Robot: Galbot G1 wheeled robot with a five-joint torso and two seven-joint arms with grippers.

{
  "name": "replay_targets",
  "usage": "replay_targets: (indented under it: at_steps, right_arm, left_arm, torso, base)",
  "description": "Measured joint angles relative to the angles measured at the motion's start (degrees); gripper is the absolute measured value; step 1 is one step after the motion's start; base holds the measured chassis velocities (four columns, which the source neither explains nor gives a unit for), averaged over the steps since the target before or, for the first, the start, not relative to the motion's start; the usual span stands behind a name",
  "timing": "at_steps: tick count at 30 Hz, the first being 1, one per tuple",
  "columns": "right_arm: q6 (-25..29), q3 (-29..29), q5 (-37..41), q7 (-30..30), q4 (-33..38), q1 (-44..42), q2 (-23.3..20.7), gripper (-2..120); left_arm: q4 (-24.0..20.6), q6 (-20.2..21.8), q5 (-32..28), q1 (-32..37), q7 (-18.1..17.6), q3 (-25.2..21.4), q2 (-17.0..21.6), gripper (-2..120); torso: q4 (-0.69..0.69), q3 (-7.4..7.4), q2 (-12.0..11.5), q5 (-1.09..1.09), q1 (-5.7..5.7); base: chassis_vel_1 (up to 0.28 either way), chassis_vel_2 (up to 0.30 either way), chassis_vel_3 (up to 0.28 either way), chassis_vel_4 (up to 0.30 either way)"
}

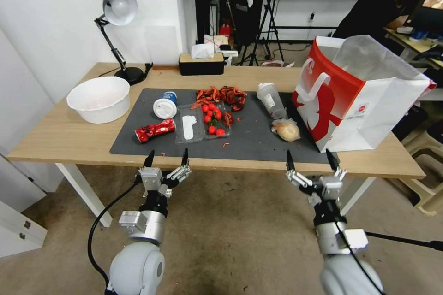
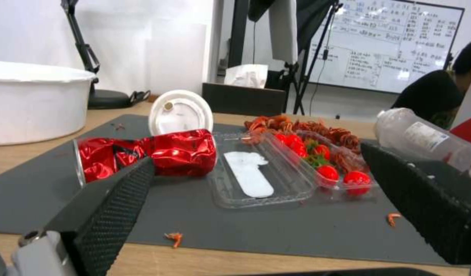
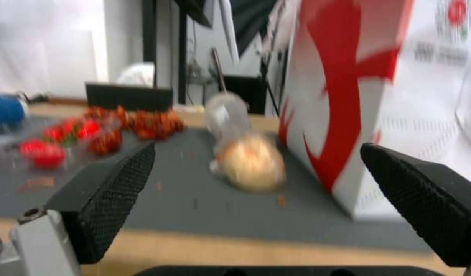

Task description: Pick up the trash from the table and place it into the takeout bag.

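I am in a work room, like a lab or an office. Behind my table (image 1: 69, 140) there is a big whiteboard (image 2: 394, 42) full of writing. Black camera stands (image 1: 265, 23) and a light stand by the wall. A desk lamp (image 1: 117, 9) and a tissue box (image 1: 201, 62) sit on the table. The floor (image 1: 240, 239) is bare and stained.

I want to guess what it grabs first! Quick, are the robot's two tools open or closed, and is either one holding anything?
Left tool: open, holding nothing, at the table's near edge.
Right tool: open, holding nothing, near the takeout bag.
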Motion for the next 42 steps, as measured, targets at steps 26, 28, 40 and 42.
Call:
replay_targets:
  at_steps: [26, 28, 40, 42]
  right_arm:
    - [-10.70, -2.81, 8.99, 7.36, -0.91, 8.79, -0.34, 100]
    - [-14.09, -2.97, 12.20, 8.57, -2.17, 12.59, -1.33, 100]
    - [-22.86, -6.31, 22.37, 12.60, -6.31, 21.81, -2.76, 98]
    - [-23.27, -6.56, 22.96, 12.85, -6.70, 22.52, -2.76, 94]
  left_arm:
    - [0.27, -1.15, 0.08, 0.08, 0.39, -0.26, 0.63, 100]
    - [0.27, -1.15, 0.09, -0.03, 0.42, -0.21, 0.65, 100]
    - [0.58, -1.15, 0.09, -0.43, 0.47, -0.22, 0.66, 100]
    - [0.63, -1.16, 0.09, -0.46, 0.48, -0.22, 0.66, 100]
  torso:
    - [0.00, 0.00, 0.00, 0.00, 0.00]
    - [0.00, 0.01, 0.00, 0.02, 0.01]
    - [0.00, 0.01, -0.01, 0.01, 0.00]
    - [-0.02, 0.01, -0.01, 0.01, 0.01]
  base:
    - [0.000, 0.000, 0.000, 0.000]
    - [0.000, 0.000, 0.000, 0.000]
    - [0.000, 0.000, 0.000, 0.000]
    - [0.000, 0.000, 0.000, 0.000]
